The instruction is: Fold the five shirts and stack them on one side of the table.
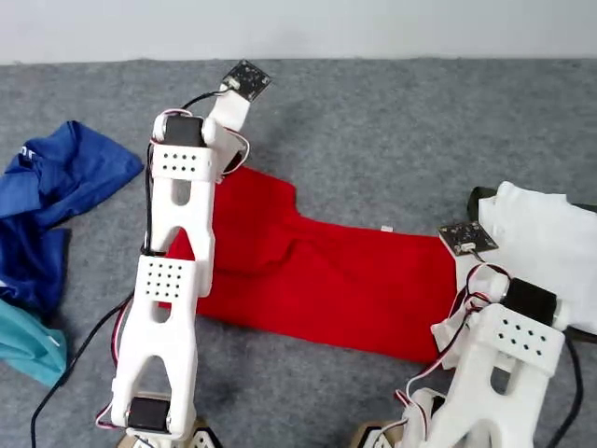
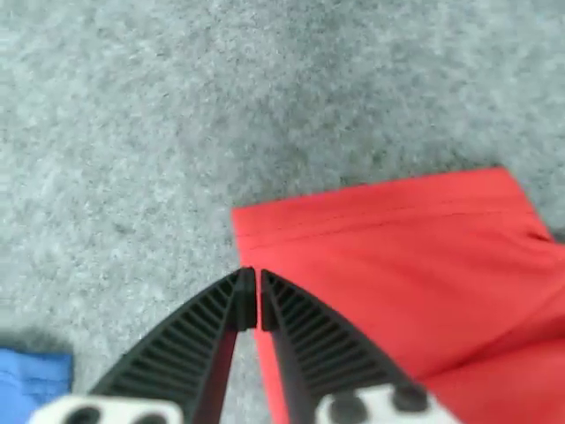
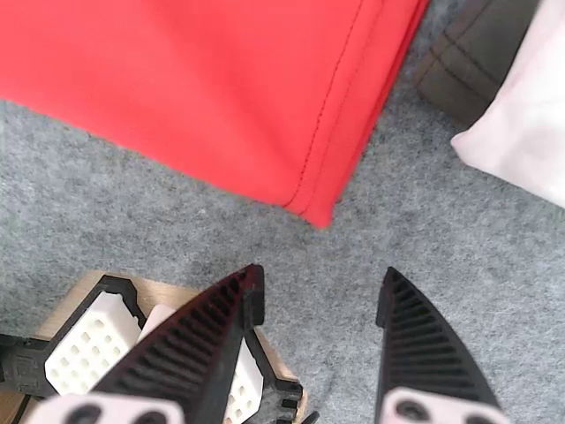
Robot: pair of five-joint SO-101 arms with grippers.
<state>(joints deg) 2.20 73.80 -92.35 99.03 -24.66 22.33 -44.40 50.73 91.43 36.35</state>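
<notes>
1. The task looks less than half done to me. The red shirt (image 1: 317,271) is in work, lying flat across the middle of the bench (image 1: 373,121) as a long band. Its sides seem turned in, but it is not yet brought down to a compact square.
2. At the right edge a white shirt (image 1: 546,243) rests on top of a dark garment (image 1: 478,198). I take this for the start of the stack, though I cannot tell how neatly either is folded.
3. On the far left a blue shirt (image 1: 56,187) lies crumpled, with a teal garment (image 1: 23,341) bunched just beside it at the bench edge. Both look unfolded and are well apart from the right-hand pile.
4. What is left, as I judge it:
   - finish the red shirt and move it onto the pile
   - fold and stack the blue one
   - fold and stack the teal one
5. Count: five garments, one each of red, blue, teal, white and dark. There are two arms.
6. The left hand (image 2: 250,281) has its fingers together, tips at the edge of the red shirt near one corner. I cannot tell whether any cloth is pinched between them.
7. The right hand (image 3: 320,296) has its fingers apart and holds nothing. It hangs over bare bench just beside the red shirt's other end, near the white shirt.
</notes>
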